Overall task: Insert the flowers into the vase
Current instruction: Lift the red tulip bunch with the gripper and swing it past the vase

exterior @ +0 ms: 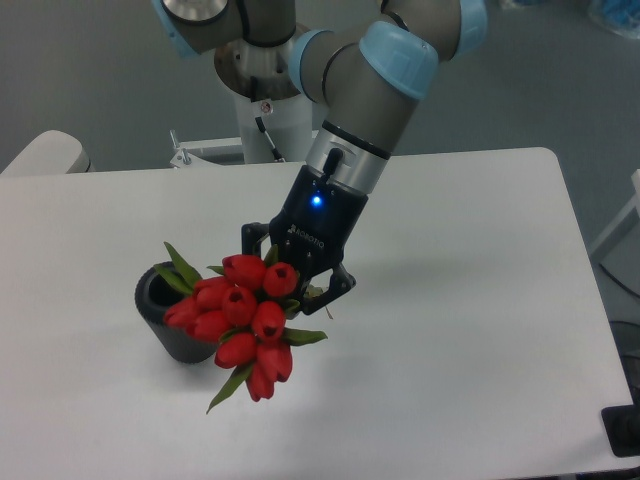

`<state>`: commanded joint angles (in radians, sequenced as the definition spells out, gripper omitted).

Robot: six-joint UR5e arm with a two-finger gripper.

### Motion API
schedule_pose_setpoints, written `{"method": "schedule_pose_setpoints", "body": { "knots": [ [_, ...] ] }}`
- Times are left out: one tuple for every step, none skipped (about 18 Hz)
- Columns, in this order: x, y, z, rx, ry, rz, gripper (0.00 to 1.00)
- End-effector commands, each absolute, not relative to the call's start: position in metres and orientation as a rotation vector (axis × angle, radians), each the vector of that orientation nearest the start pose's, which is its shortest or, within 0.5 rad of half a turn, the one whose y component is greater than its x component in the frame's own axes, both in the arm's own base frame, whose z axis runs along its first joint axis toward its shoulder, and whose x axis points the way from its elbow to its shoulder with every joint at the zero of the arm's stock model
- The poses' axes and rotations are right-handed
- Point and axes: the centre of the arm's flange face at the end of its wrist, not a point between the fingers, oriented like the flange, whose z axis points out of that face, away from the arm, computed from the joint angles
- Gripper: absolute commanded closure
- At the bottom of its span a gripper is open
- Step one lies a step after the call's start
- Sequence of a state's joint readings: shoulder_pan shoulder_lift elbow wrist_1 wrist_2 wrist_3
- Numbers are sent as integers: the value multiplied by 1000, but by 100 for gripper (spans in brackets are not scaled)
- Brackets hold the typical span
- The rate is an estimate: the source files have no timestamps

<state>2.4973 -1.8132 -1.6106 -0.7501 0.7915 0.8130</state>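
The flowers (243,318) hang tilted above the white worktop (460,330), their red buds overlapping the right rim of the dark vase (168,318) standing upright. Behind them the gripper (298,283) has its fingers closed around the bunch's stems.

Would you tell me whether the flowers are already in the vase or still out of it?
Still out. The flowers are held tilted in the hand, their buds overlapping the vase, whose dark opening shows no stems.
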Motion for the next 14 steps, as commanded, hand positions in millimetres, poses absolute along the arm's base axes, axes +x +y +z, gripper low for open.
{"method": "schedule_pose_setpoints", "body": {
  "knots": [
    [-357, 523, 453, -2229, 128, -123, 83],
    [-355, 523, 454, -2228, 130, -123, 83],
    [-355, 523, 455, -2228, 129, -122, 83],
    [-354, 523, 456, -2227, 132, -121, 82],
    [-352, 524, 457, -2226, 138, -121, 81],
    [-349, 526, 458, -2226, 140, -122, 81],
    [-349, 526, 458, -2226, 138, -123, 81],
    [-350, 525, 458, -2226, 134, -123, 81],
    [-350, 525, 458, -2226, 133, -124, 81],
    [-348, 526, 459, -2226, 133, -126, 81],
    [-344, 525, 461, -2224, 138, -125, 81],
    [-336, 530, 463, -2223, 154, -130, 81],
    [-329, 535, 463, -2221, 170, -136, 81],
    [-323, 538, 464, -2220, 182, -139, 81]
  ]
}}
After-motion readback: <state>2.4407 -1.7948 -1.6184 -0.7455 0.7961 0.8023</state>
